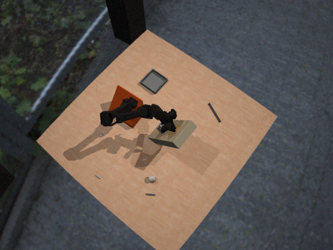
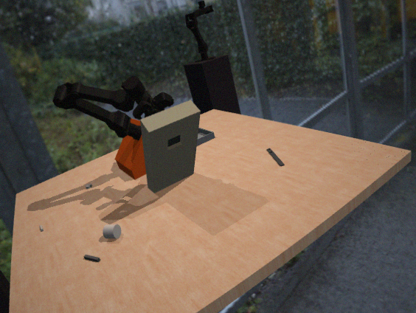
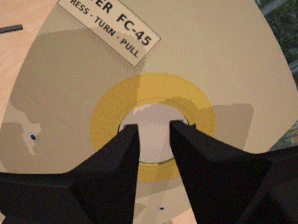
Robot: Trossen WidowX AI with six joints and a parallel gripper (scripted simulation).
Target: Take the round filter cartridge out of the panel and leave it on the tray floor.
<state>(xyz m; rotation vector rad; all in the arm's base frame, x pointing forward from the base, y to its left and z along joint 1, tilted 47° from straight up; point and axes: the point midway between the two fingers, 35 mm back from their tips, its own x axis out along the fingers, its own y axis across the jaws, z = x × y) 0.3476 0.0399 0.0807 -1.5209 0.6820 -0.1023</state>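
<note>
My black, tapering two-fingered gripper [image 3: 153, 125] is closed on the pale, round, flat-faced filter cartridge [image 3: 154, 142], one finger at either side of its face. Around the cartridge runs a flat yellow ring [image 3: 155, 86] on the beige service panel [image 3: 210, 55]. Beyond the cartridge, up and to its left, I see a tan rectangular label [image 3: 116, 30] with black lettering, "FC-45" and "TURN · PULL"; left of the cartridge sits a small dark-centred screw [image 3: 33, 137].
</note>
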